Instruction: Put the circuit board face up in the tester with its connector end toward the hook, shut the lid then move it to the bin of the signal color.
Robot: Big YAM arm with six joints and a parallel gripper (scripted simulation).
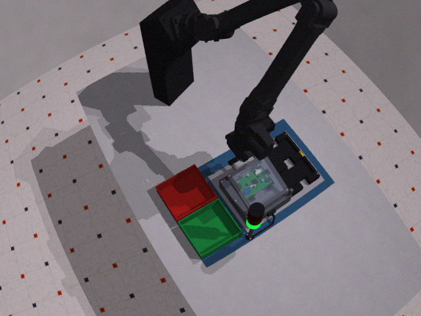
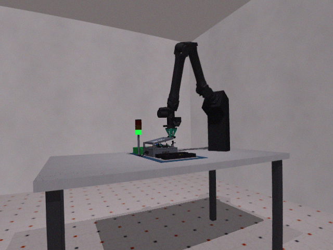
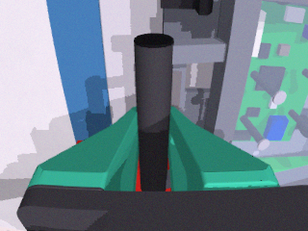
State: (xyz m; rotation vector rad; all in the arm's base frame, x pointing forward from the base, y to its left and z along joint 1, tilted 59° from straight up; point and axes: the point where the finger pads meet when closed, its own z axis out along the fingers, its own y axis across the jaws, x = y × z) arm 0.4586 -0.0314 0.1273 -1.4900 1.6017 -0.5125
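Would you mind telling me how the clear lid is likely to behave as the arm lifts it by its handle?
The lid looks like a stiff, framed clear panel, so it should swing without flexing. In the exterior view it sits tilted, so it probably pivots on its hinge rather than lifting free. The handle is a smooth round bar in the jaws, so it may twist in the grip.

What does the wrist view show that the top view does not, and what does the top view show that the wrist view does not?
Only the wrist view shows the gripper with its green jaws shut on the lid's black handle.

Only the top view shows the whole red bin, the green bin, the signal tower lit green, and the black tray.

Both show the circuit board in the tester under the clear lid, and the blue bench mat.
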